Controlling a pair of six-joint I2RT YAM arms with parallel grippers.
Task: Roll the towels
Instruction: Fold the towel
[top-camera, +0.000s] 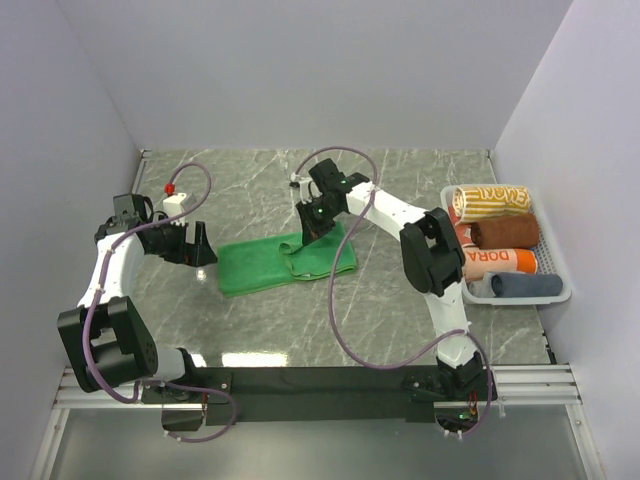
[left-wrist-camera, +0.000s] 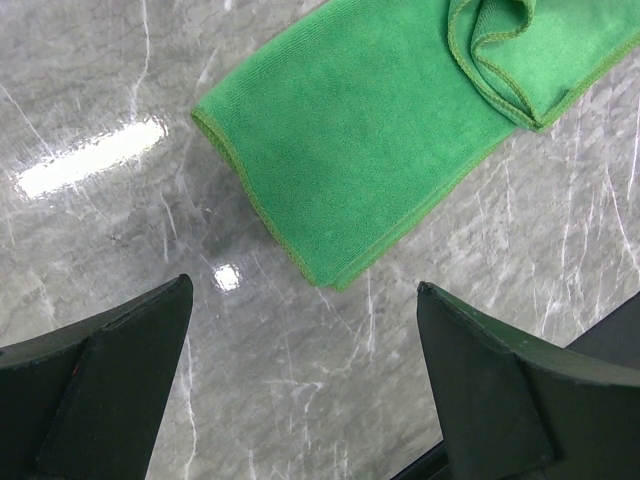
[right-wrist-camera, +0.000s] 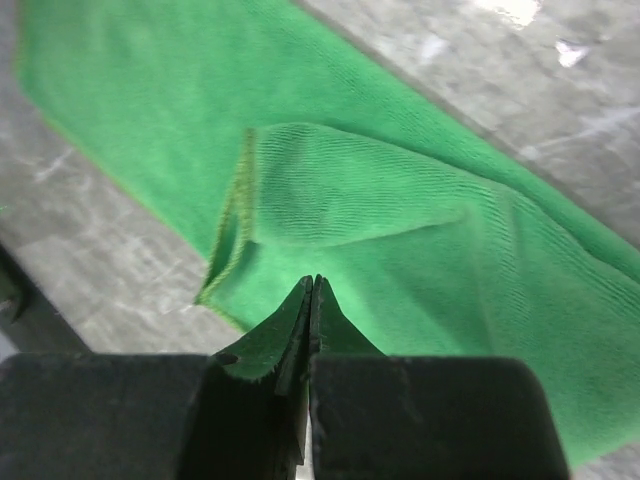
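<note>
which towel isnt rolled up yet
The green towel, spread on the table with the right gripper closed and empty above it. The other four towels sit rolled in the white basket.

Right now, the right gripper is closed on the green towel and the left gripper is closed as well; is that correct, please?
Not quite: the left gripper is wide open, as the left wrist view shows. The right gripper is closed but empty, above the green towel.
</note>
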